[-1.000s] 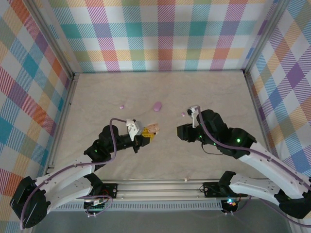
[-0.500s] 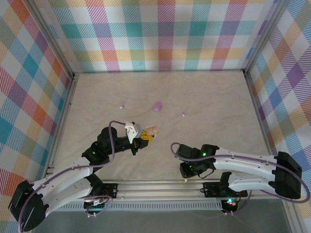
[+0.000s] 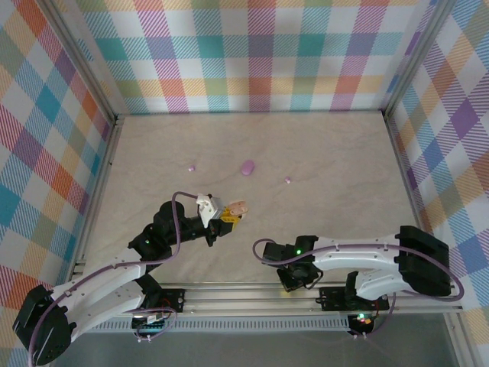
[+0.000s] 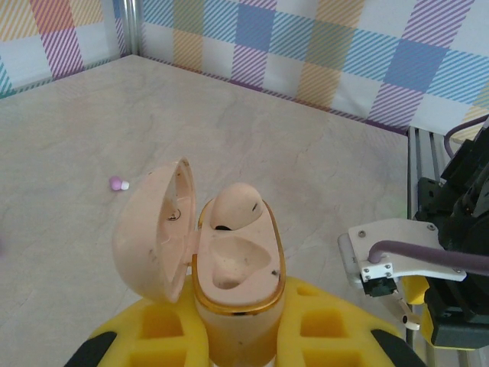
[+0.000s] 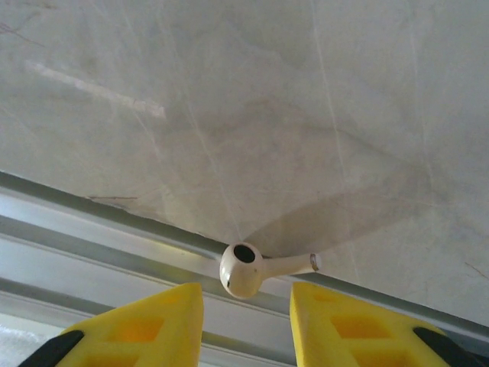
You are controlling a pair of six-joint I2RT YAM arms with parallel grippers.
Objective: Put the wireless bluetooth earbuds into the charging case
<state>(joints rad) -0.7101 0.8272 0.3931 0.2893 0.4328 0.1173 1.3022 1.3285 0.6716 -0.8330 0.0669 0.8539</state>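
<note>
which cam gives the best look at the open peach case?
Left wrist: the case is close up, lid open, one cream bud seated, the other socket empty. Top external shows it as a small peach blob at the left arm's tip.

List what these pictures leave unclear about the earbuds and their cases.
- Top external: purple case, too small to tell whether it is open or shut.
- Left wrist: cream case, base hidden inside the left gripper and cut by the bottom edge.
- Right wrist: white earbud, unclear whether it rests on the table or the metal rail.
</note>
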